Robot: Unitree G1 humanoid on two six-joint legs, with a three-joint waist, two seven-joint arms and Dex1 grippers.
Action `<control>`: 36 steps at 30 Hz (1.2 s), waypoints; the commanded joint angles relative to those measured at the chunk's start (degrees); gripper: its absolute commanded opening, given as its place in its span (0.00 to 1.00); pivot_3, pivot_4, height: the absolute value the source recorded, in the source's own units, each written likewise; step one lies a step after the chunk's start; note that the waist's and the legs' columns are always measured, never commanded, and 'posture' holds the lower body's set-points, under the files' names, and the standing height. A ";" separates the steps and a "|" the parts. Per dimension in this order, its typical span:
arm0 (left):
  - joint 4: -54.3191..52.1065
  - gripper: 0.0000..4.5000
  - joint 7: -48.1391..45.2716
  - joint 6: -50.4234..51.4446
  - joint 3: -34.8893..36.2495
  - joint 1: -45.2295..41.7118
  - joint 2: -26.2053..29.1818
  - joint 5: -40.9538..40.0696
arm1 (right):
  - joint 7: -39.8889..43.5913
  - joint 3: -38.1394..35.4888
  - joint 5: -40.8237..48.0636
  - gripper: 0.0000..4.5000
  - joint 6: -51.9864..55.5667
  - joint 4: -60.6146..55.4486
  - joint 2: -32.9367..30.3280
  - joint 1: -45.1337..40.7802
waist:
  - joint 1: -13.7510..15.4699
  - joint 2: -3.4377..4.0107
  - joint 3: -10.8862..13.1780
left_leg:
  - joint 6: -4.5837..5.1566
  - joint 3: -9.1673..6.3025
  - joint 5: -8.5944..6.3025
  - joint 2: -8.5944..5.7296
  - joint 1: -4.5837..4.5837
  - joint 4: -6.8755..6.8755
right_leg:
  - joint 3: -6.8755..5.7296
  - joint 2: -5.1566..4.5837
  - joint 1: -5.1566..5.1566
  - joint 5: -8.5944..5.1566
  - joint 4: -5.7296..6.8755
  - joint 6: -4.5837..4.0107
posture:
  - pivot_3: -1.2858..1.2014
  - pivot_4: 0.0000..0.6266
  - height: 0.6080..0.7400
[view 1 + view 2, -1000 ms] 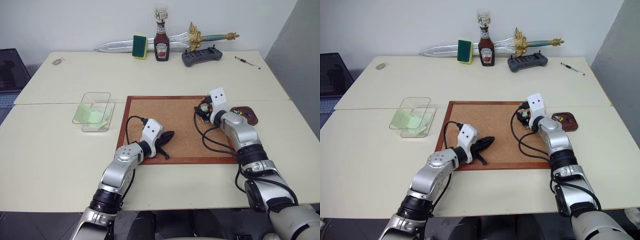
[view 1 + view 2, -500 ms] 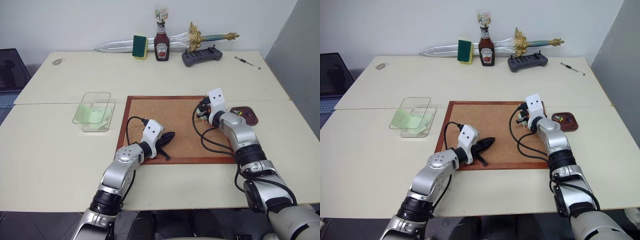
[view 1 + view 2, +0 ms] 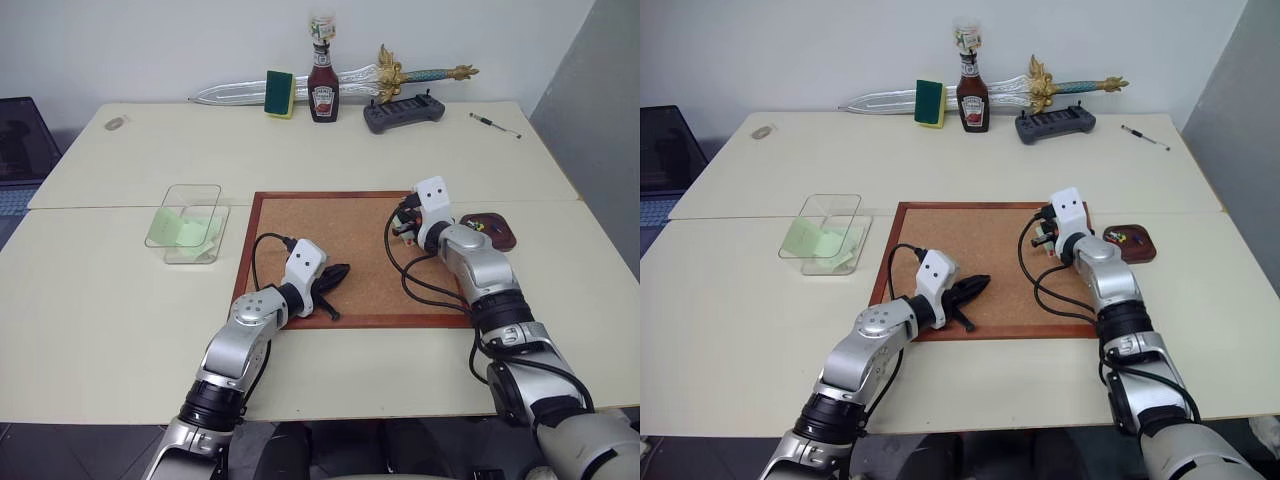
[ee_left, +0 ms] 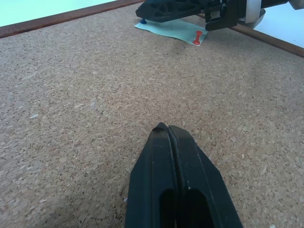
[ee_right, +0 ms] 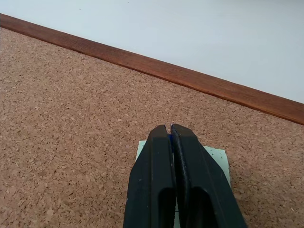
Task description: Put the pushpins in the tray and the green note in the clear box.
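Observation:
On the cork board (image 3: 355,250) lies a pale green note (image 4: 173,29), held down by a red pushpin (image 4: 197,37) and a dark blue pushpin (image 4: 143,21). My right gripper (image 3: 402,226) rests low over that note (image 5: 216,159), shut, with a sliver of the blue pin's head between its tips (image 5: 169,125). The left gripper (image 3: 338,270) is shut and empty over the board's near left part (image 4: 167,128). The dark reddish-brown tray (image 3: 497,238) sits just right of the board with coloured pins inside. The clear box (image 3: 195,190) stands left of the board, with green paper in it.
Along the table's far edge are a toy sword (image 3: 350,80), a green-and-yellow sponge (image 3: 279,93), a ketchup bottle (image 3: 323,88), a dark controller (image 3: 403,112) and a pen (image 3: 495,125). A laptop (image 3: 20,140) sits at the far left.
The right gripper's fingers have closed over the note on the cork board. The left arm has not moved.

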 commanded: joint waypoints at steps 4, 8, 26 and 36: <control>0.96 0.00 0.41 4.04 -1.38 0.76 -0.03 0.86 | 0.02 -2.03 2.25 0.01 -1.56 -7.03 1.27 -0.03 | -0.17 0.02 -0.01 | 0.00 0.00 0.00 0.00 0.00 0.00 | 0.00 0.00 0.00 0.00 0.00 0.00 | 0.52 0.24 1.00; 1.26 0.00 0.41 4.61 -1.56 0.69 0.12 1.24 | -0.34 -2.13 2.45 0.01 -1.06 -8.65 1.41 0.61 | -0.31 0.15 -0.09 | 0.00 0.00 0.00 0.00 0.04 0.01 | 0.01 0.00 0.04 0.00 0.02 0.00 | 0.52 0.24 1.00; 0.15 0.00 -0.41 3.26 -2.25 1.19 -0.45 1.22 | -6.01 -10.87 1.13 0.01 7.27 -19.24 -10.82 7.32 | 0.18 0.21 -0.13 | 0.01 -0.02 -0.01 -0.02 0.06 -0.01 | 0.00 -0.01 0.14 0.00 -0.03 0.00 | 0.52 0.24 1.00; 0.60 0.00 -1.52 2.61 -2.92 0.96 -0.09 1.59 | -5.92 -10.14 0.10 0.01 14.38 -21.67 -16.01 11.68 | 0.25 0.22 -0.13 | 0.01 0.02 -0.01 -0.03 0.07 0.01 | 0.03 -0.01 0.17 0.00 -0.04 0.00 | 0.52 0.24 1.00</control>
